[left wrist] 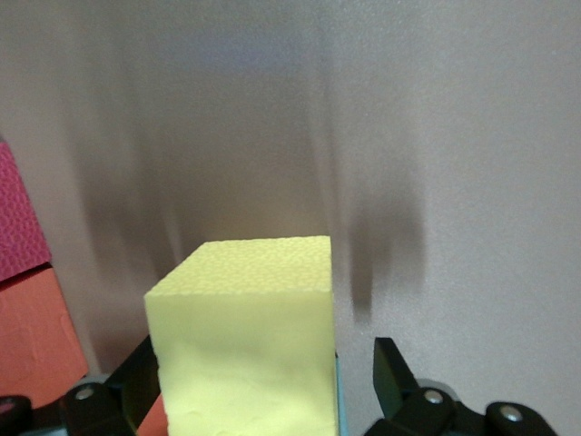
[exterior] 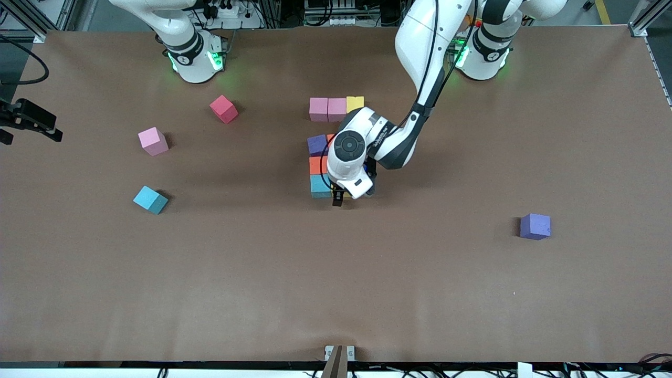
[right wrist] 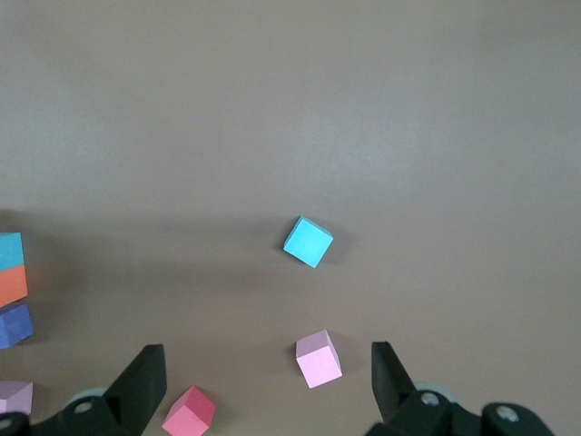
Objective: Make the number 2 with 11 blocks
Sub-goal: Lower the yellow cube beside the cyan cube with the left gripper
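Observation:
Partly built number 2 at the table's middle: two pink blocks (exterior: 318,109) (exterior: 336,109) and a yellow one (exterior: 355,103) in a row, then purple (exterior: 317,145), orange (exterior: 318,165) and teal (exterior: 320,186) in a column nearer the camera. The left arm hides the rest. My left gripper (exterior: 338,200) (left wrist: 263,363) is low beside the teal block, open, with a yellow block (left wrist: 245,345) between its fingers (left wrist: 392,372) and a gap on one side. My right gripper (right wrist: 268,381) hangs open high over the loose red (right wrist: 190,411), pink (right wrist: 319,358) and teal (right wrist: 308,242) blocks; the front view shows it at its left edge.
Loose blocks toward the right arm's end: red (exterior: 224,108), pink (exterior: 153,141), teal (exterior: 150,199). A lone purple block (exterior: 535,226) lies toward the left arm's end. My black right gripper hangs over the table edge at the right arm's end.

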